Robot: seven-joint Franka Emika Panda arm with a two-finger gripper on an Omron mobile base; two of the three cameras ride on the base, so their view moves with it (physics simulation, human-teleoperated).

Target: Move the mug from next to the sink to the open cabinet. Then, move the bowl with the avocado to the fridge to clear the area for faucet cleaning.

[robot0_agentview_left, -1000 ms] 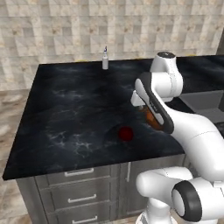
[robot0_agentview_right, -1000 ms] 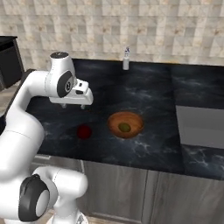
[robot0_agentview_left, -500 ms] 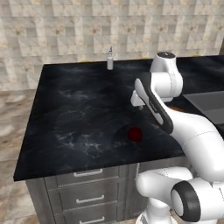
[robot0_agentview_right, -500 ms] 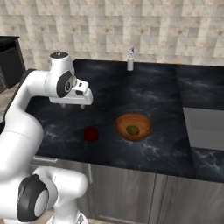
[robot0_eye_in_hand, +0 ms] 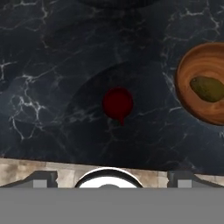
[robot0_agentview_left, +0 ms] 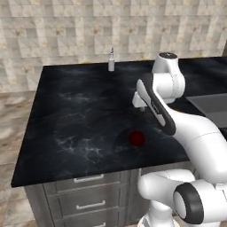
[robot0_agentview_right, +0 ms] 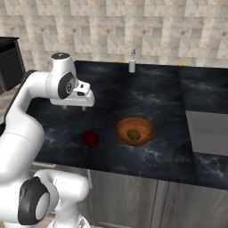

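The dark red mug (robot0_agentview_left: pixel 136 138) (robot0_agentview_right: pixel 91 138) (robot0_eye_in_hand: pixel 117 102) stands on the black marble counter near its front edge. To its right sits the wooden bowl (robot0_agentview_right: pixel 135 131) (robot0_eye_in_hand: pixel 205 87) with the avocado (robot0_agentview_right: pixel 133 134) (robot0_eye_in_hand: pixel 208 89) inside. My gripper (robot0_agentview_left: pixel 140 106) (robot0_agentview_right: pixel 75 107) (robot0_eye_in_hand: pixel 112 179) hangs open and empty well above the counter, behind the mug, pointing down at it. Part of the grey sink (robot0_agentview_left: pixel 213 106) (robot0_agentview_right: pixel 208 136) shows at the right. The open cabinet, fridge and faucet are out of view.
A slim white-and-grey bottle (robot0_agentview_left: pixel 111 62) (robot0_agentview_right: pixel 132 62) stands at the back of the counter by the tiled wall. A black oven (robot0_agentview_right: pixel 9 62) is at the far left. Drawers (robot0_agentview_left: pixel 88 204) run under the counter's front edge.
The whole scene has shifted right and slightly down in both base views, so the base has driven along. The arm keeps its pose, and mug and bowl stay put on the counter.
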